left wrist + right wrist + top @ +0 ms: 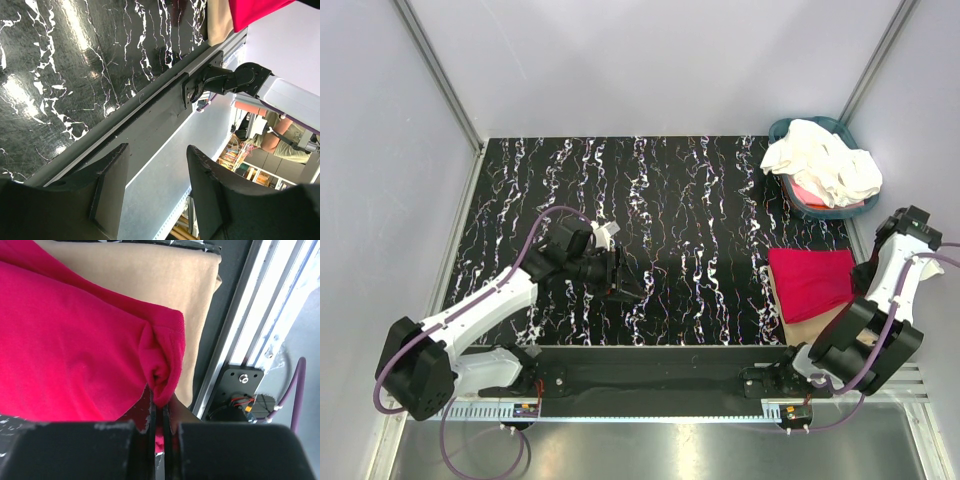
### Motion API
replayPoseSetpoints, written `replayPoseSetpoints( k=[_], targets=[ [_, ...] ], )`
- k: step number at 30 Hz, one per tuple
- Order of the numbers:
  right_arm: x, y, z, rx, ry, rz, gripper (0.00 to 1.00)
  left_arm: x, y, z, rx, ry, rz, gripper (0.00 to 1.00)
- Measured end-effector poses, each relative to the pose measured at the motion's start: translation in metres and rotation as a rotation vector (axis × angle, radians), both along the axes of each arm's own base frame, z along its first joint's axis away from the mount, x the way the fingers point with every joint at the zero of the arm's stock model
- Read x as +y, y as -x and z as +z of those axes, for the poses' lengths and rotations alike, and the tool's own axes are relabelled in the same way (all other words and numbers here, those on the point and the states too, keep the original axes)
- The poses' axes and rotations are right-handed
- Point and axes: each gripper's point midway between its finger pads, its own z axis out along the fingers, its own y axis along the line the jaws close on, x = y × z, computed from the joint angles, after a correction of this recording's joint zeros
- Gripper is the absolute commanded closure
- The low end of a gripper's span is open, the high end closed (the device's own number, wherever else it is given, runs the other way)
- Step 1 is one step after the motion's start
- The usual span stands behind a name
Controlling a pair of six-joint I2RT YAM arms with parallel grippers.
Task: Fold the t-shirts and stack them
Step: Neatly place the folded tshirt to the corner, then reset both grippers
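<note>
**R gripper point(161, 407) pinching red t-shirt point(75, 340)**

R gripper clenched on a bunched edge of the red t-shirt, which lies partly over the tan t-shirt at near-right of table point(700, 230). L gripper point(157, 150) released, empty, above table's left-centre. Cream-white t-shirts point(825, 165) heaped in teal basket point(782, 130), far-right corner.

There is one red t-shirt point(810, 280), one tan t-shirt and one teal basket point(830, 213). The white t-shirts point(825, 165) form one heap, too tangled to count.
</note>
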Motion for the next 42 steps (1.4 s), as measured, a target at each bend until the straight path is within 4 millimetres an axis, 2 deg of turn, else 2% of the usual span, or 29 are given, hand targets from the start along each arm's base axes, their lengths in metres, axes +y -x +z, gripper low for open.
replayPoseSetpoints(
  k=[12,25,27,28,29,32,35,37,40,42],
  targets=[
    [-0.009,0.006,-0.029,0.053,-0.008,0.028,1.00,-0.002,-0.002,-0.001,0.005,0.004,0.001,0.46],
    [-0.024,0.011,-0.048,0.140,-0.004,-0.002,1.00,-0.004,-0.005,-0.008,0.039,-0.007,0.014,0.46],
    [-0.026,0.012,-0.050,0.151,0.001,-0.003,0.87,-0.005,-0.006,-0.009,0.042,-0.006,0.017,0.46],
    [-0.027,0.012,-0.051,0.155,0.003,-0.007,0.78,-0.006,-0.006,-0.009,0.042,-0.005,0.018,0.46],
    [-0.027,0.012,-0.052,0.156,0.003,-0.011,0.65,-0.006,-0.007,-0.009,0.043,-0.004,0.020,0.46],
    [-0.031,0.013,-0.051,0.159,0.011,-0.016,0.54,-0.006,-0.006,-0.011,0.054,-0.005,0.026,0.46],
    [-0.036,0.008,-0.038,0.140,0.019,-0.014,0.42,-0.004,-0.004,-0.012,0.058,-0.003,0.036,0.46],
    [-0.041,-0.006,-0.017,0.089,0.047,-0.012,0.40,-0.001,0.000,-0.012,0.054,0.002,0.045,0.46],
    [-0.041,-0.041,0.027,-0.036,0.139,0.040,0.39,0.003,0.006,-0.008,0.045,0.016,0.057,0.46],
    [-0.022,-0.068,0.057,-0.124,0.183,0.130,0.39,0.005,0.012,-0.004,0.033,0.029,0.066,0.45]
  ],
)
